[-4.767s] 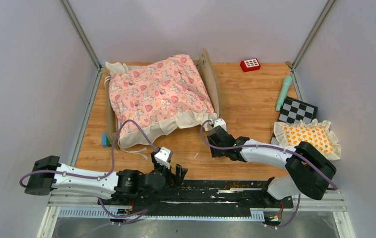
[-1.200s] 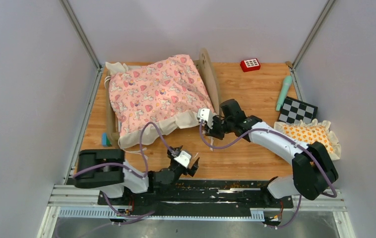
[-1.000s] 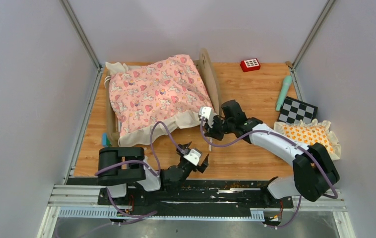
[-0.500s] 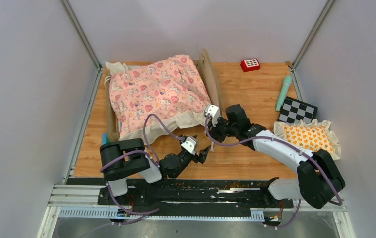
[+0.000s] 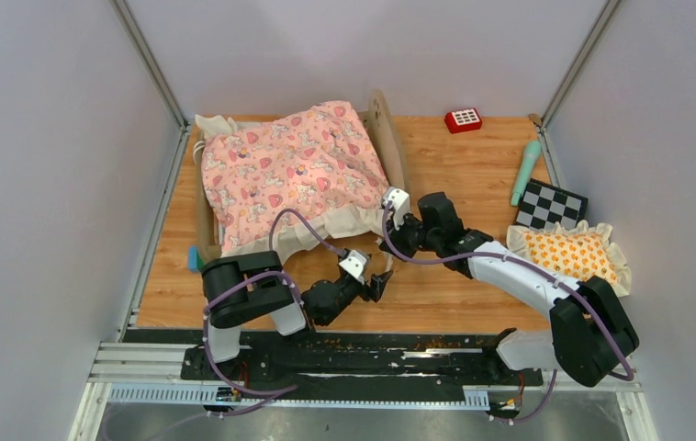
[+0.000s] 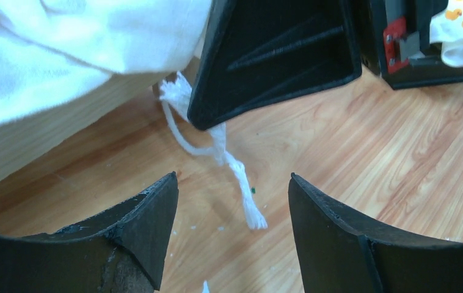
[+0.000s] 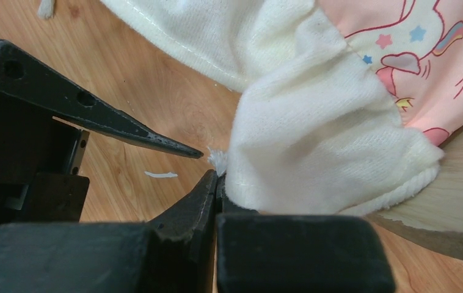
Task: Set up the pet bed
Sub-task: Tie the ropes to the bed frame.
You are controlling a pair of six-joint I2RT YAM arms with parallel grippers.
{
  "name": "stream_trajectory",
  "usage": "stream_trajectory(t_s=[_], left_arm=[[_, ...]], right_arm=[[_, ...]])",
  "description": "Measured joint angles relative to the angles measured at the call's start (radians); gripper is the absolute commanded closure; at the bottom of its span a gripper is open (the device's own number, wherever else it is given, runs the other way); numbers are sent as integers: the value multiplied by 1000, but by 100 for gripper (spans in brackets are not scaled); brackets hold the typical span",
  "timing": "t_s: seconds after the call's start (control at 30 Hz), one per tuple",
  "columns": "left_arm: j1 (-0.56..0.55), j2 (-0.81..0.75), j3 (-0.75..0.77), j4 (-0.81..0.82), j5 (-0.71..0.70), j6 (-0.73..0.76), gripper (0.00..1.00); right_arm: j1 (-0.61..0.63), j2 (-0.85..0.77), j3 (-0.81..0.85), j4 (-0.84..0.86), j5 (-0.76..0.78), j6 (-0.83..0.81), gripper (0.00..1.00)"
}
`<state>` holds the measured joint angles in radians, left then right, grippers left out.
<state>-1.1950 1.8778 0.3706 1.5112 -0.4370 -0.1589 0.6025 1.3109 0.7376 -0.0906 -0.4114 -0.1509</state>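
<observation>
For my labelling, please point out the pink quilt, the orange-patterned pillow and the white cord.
pink quilt [image 5: 289, 175], top view, middle of the printed area.
orange-patterned pillow [image 5: 572, 253], top view, centre of its patterned face.
white cord [image 6: 239, 174], left wrist view, hanging stretch above the frayed end.

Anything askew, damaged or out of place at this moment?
Yes. The pink quilt lies crooked on the bed frame, its cream ruffle spilling over the near side. A frayed white cord hangs by its corner, pinched by the right gripper. The orange pillow sits off the bed, far right.
</observation>
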Motion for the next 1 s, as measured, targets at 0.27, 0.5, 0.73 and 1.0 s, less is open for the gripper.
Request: stream_trajectory(t_s=[0.27, 0.5, 0.73, 1.0], left_arm=[[47, 39, 58, 4, 62, -35, 32], [80, 68, 75, 4, 100, -53, 40], [103, 72, 98, 5, 142, -65, 48], [115, 78, 117, 5, 180, -84, 67]], right_arm=[[-1, -16, -6, 9, -2, 26, 100], [-1, -37, -17, 26, -10, 47, 100], [-1, -68, -38, 28, -10, 59, 100], [-1, -82, -53, 27, -10, 74, 100]])
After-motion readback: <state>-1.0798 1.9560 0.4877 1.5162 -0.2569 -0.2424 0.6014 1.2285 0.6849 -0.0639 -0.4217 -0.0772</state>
